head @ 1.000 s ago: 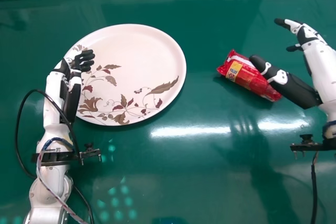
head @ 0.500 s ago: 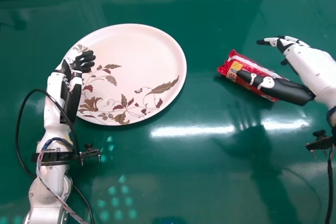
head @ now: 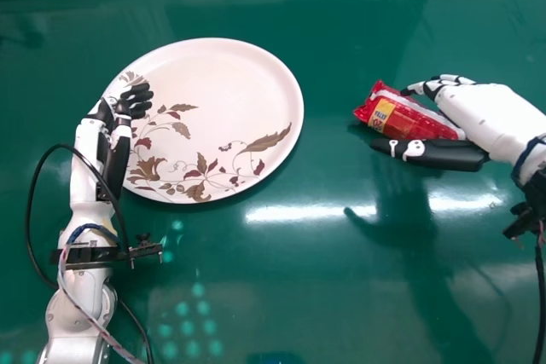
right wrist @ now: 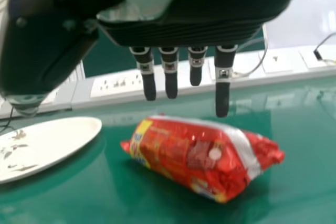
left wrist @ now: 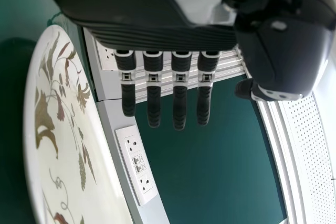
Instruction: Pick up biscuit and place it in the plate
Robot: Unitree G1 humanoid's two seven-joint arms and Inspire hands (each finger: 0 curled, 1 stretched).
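- On the green surface [head: 324, 296], red biscuit packet [head: 414, 119] lying between the right hand's [head: 479, 112] thumb and fingers, as seen from above.
- Right hand open, thumb apart from straight fingers; contact unclear.
- Floral plate [head: 213, 70] left of the packet, well apart.
- Left hand [head: 135, 101] open by the plate's left edge.

White arms [head: 84, 181], black fingers [left wrist: 180, 106], black cable [head: 541, 296] (palm [left wrist: 163, 36] ribbed)

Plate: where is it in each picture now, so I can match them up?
Head view: the plate lies left of centre, the left hand over its left edge.
Left wrist view: beside that hand's dark fingers, near a white socket panel.
Right wrist view: beside the red biscuit packet, partly cut off.
Shared landmark: the plate's leaf pattern.
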